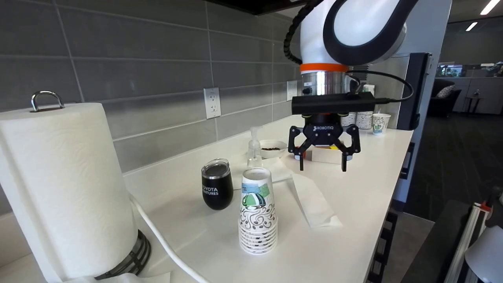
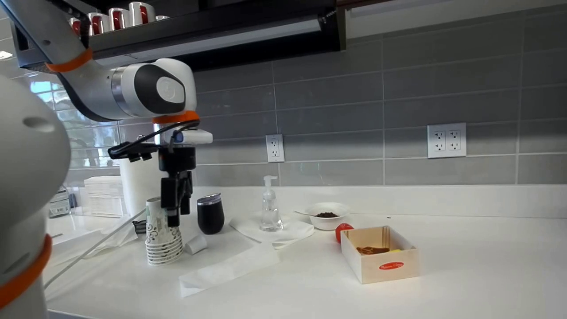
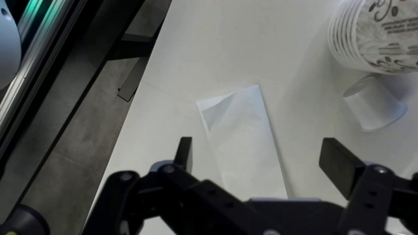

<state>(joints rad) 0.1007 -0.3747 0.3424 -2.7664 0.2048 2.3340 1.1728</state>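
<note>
Arm (image 2: 133,93) bent, jaws pointing straight down — spread wide, above paper strip (image 3: 245,140)

Near paper-cup stack (image 1: 256,208): one; nested rims (image 1: 258,241) number at least five, exact tally unclear. Small white cup-shaped piece (image 3: 375,106): one. Far cup stacks (image 1: 364,118): at least two; lone cup (image 1: 380,124) beside them: one. Flat white papers (image 1: 314,200): at least two. Black tumbler (image 1: 217,190): one. Pump bottle (image 2: 270,210): one. White bowl (image 2: 325,224): one. Wooden box (image 2: 371,271): one. Red round item (image 2: 342,231): one. Paper-towel roll (image 1: 70,188): one. Outlet plates (image 2: 446,153): two in each exterior view. Shelf mugs (image 2: 141,14): at least four.
</note>
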